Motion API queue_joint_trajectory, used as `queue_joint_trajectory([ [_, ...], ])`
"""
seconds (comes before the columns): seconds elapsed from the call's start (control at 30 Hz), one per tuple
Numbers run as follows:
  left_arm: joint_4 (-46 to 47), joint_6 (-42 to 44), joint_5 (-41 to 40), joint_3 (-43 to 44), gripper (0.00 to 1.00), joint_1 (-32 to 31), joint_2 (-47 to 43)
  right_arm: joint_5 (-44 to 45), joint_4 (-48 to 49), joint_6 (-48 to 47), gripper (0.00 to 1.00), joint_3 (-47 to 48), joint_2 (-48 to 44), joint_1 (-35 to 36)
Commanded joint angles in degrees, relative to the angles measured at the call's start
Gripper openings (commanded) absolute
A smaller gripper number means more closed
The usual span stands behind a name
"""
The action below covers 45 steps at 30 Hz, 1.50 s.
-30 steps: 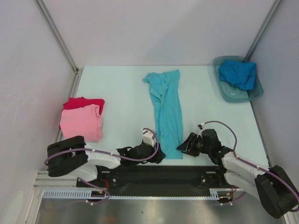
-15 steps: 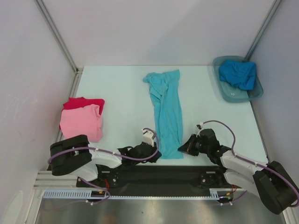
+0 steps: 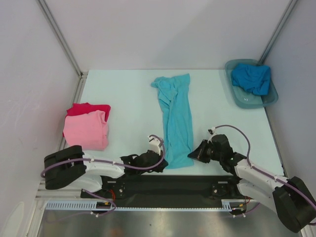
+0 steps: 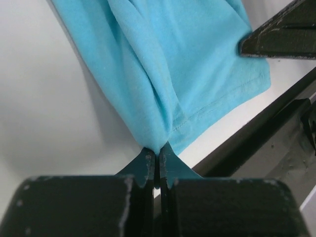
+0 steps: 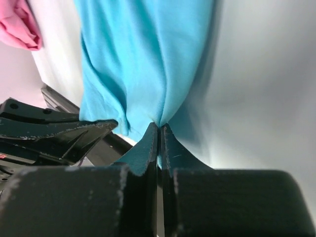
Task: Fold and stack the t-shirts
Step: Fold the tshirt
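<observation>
**Soft, even light from above; close views blur near the lens**

From above we see a bright, evenly lit scene. The pale worktop (image 3: 128, 98) and white walls (image 3: 163, 29) scatter diffuse light, and nothing glares. Shadows are faint and short, hugging the edges of the turquoise t-shirt (image 3: 177, 123). The metal strip (image 3: 148, 224) at the near edge carries a dull sheen.

In the left wrist view the left tool (image 4: 157, 153) is dark and out of focus, while the cloth's hem stitching is sharp. A soft grey shadow lies left of the cloth. In the right wrist view the right tool (image 5: 159, 131) is likewise blurred, and the worktop darkens to grey beside the cloth.
</observation>
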Motion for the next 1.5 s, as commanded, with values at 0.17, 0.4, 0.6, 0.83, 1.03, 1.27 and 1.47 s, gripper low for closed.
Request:
queue_joint_trajectory([
  [0.17, -9.59, -1.49, -3.71, 3.06, 0.0, -5.34, -7.83, 0.95, -5.92, -0.81, 0.0, 3.91, -5.65, 0.85],
  [0.4, -16.78, -7.72, -8.37, 4.2, 0.0, -12.46, -9.41, 1.12, -11.89, -0.19, 0.0, 4.52, -11.62, 1.9],
  [0.6, -26.36, -8.0, -15.12, 6.4, 0.0, -13.36, -14.76, 2.09, -16.12, -1.07, 0.0, 8.47, -13.49, 2.0],
  [0.83, -25.15, -1.58, -13.47, 6.05, 0.0, -4.39, -21.01, 2.27, -12.26, -1.86, 0.0, 11.29, -7.78, 2.0],
  [1.03, -24.71, 1.06, -12.94, 7.55, 0.0, -2.62, -19.53, 2.18, -10.41, -1.51, 0.0, 10.33, -6.36, 2.08],
  [1.27, -20.84, -0.96, -10.57, 4.91, 0.0, -2.62, -17.15, 2.18, -9.7, -1.42, 0.0, 8.66, -6.54, 2.0],
  [1.47, -20.67, 1.14, -10.92, 6.93, 0.0, -1.75, -15.75, 1.74, -6.72, -2.13, 0.0, 11.02, -1.54, 1.56],
])
